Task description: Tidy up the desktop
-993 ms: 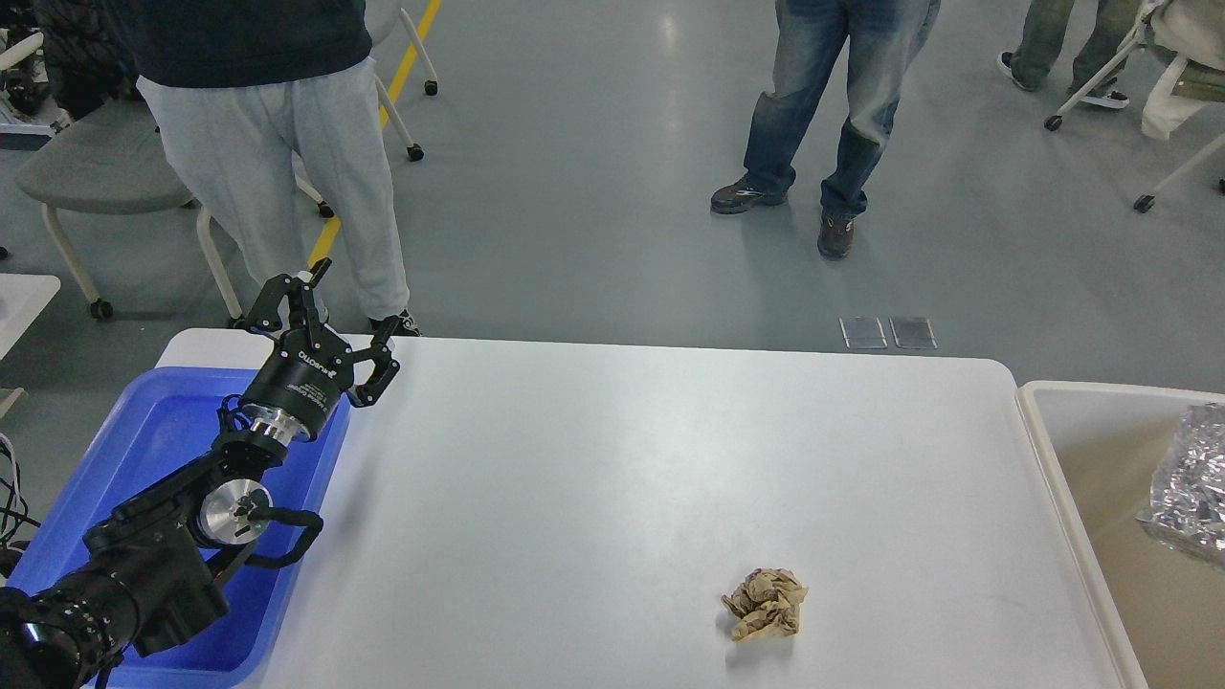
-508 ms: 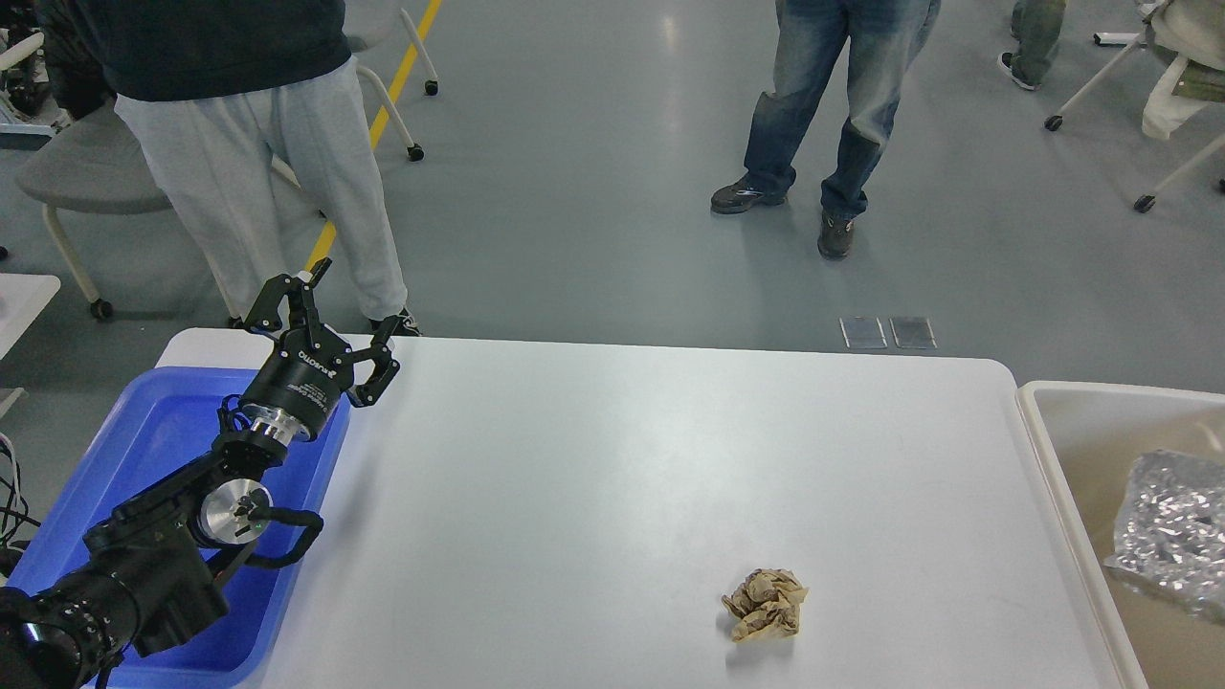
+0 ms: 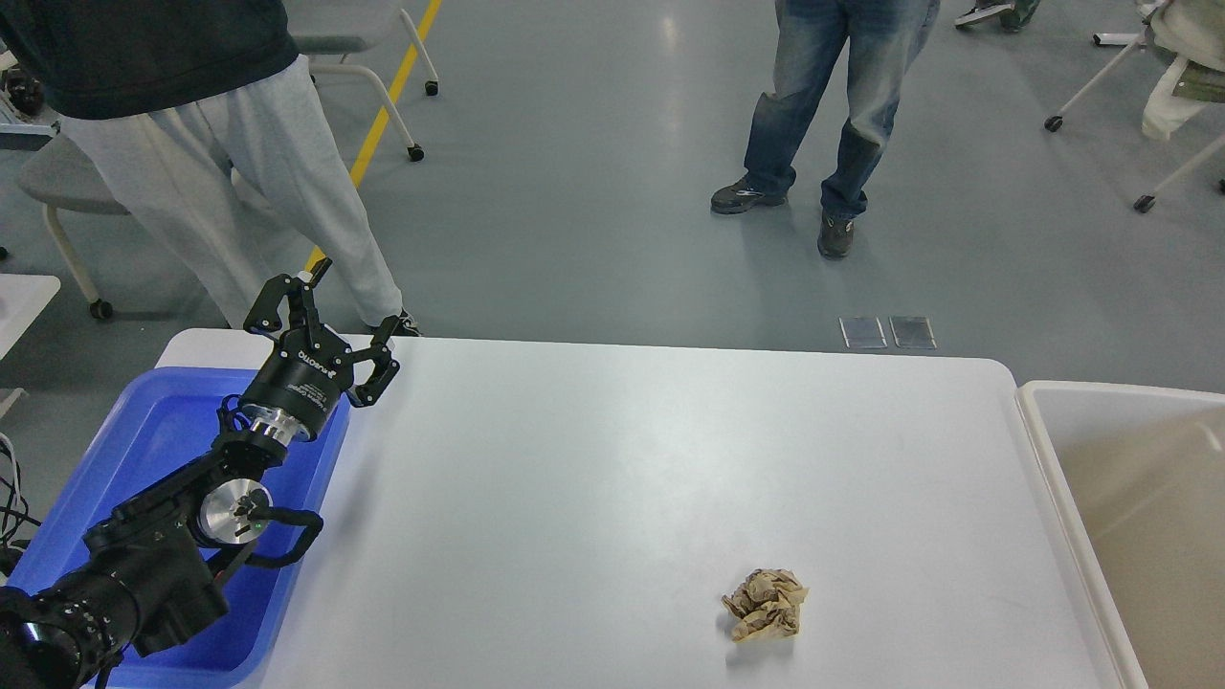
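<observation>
The desktop (image 3: pixel 612 459) is a large white tabletop with rounded corners. A crumpled ball of brown paper (image 3: pixel 765 604) lies on it near the front, right of centre. My left gripper (image 3: pixel 356 297) is open and empty, held above the table's far left corner, over the far edge of the blue tray (image 3: pixel 153 450). It is far to the left of the paper ball. My right gripper is out of view.
A beige-white bin (image 3: pixel 1129 498) stands against the table's right edge; the part in view holds nothing. The blue tray sits on the table's left side under my left arm. People stand on the floor beyond the table, one close behind the left corner (image 3: pixel 239 153).
The crinkled silver wrapper seen in the beige-white bin slid down and out of view. The person behind the left corner shifted left. My left arm has not moved.
</observation>
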Robot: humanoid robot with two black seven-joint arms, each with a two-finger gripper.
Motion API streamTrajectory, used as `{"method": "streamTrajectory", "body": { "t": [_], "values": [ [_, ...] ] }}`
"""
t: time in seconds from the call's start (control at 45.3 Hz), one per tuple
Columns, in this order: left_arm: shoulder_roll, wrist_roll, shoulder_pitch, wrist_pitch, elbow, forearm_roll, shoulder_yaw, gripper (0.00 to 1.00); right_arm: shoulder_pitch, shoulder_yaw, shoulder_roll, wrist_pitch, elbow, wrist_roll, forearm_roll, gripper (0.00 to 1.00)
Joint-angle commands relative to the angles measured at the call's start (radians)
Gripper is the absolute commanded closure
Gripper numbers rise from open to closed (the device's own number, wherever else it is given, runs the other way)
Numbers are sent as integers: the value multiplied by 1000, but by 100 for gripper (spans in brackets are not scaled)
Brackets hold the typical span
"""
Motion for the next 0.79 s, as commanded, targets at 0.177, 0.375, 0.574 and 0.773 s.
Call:
{"method": "streamTrajectory", "body": {
  "t": [0.177, 0.375, 0.574, 0.773],
  "values": [
    [0, 0, 0, 0, 0, 0, 0, 0, 148, 311, 28, 2, 48, -2, 167, 1],
    [0, 0, 0, 0, 0, 0, 0, 0, 242, 473, 124, 2, 48, -3, 349, 1],
    [0, 0, 0, 0, 0, 0, 0, 0, 267, 686, 245, 3, 48, -3, 431, 1],
    [0, 0, 2, 0, 0, 0, 0, 0, 300, 828, 380, 8, 48, -2, 440, 1]
  ]
}}
